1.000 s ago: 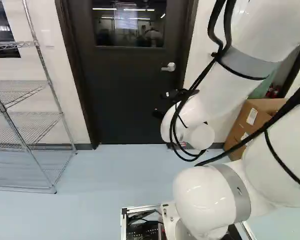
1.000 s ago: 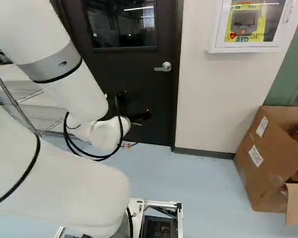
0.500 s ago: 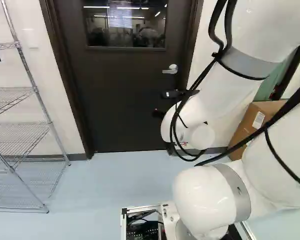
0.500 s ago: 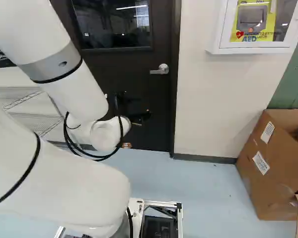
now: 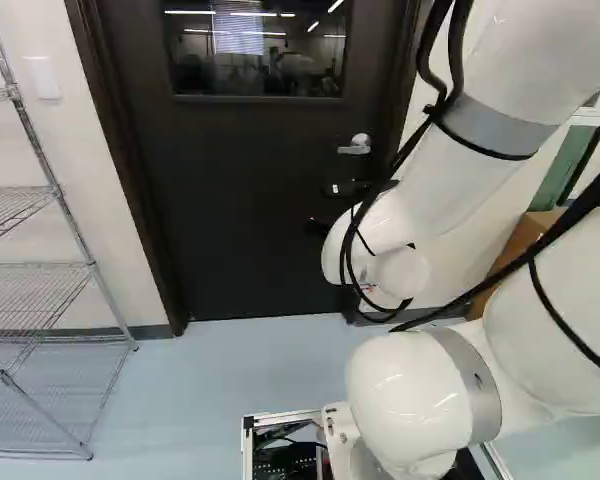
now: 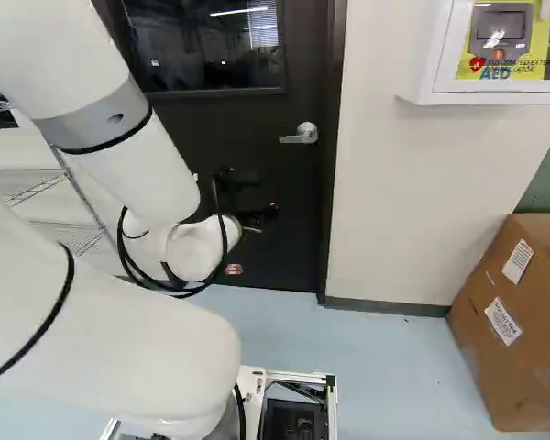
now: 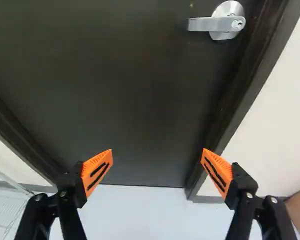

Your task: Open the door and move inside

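The floor (image 5: 230, 370) is pale blue and smooth, with a small dark speck near the wall's dark baseboard (image 6: 385, 307). A metal wire rack (image 5: 93, 265) stands upright on it at the left of the left base view, two of its feet visible. At the right of the right base view sits a brown cardboard box (image 6: 522, 367), two white labels on its side.

- Door (image 5: 240, 200): blackish brown
- Handle (image 7: 202, 24): silver
- Pads (image 7: 97, 170): orange, black-striped
- Arm (image 5: 540, 45): white, grey-banded
- Wall (image 6: 394, 202): cream
- Floor (image 5: 260, 360): pale blue
- Box (image 6: 486, 367): brown, white labels (image 6: 503, 321)
- Cabinet (image 6: 433, 55): white, yellow inside
- Shelves (image 5: 35, 285): silvery wire grid
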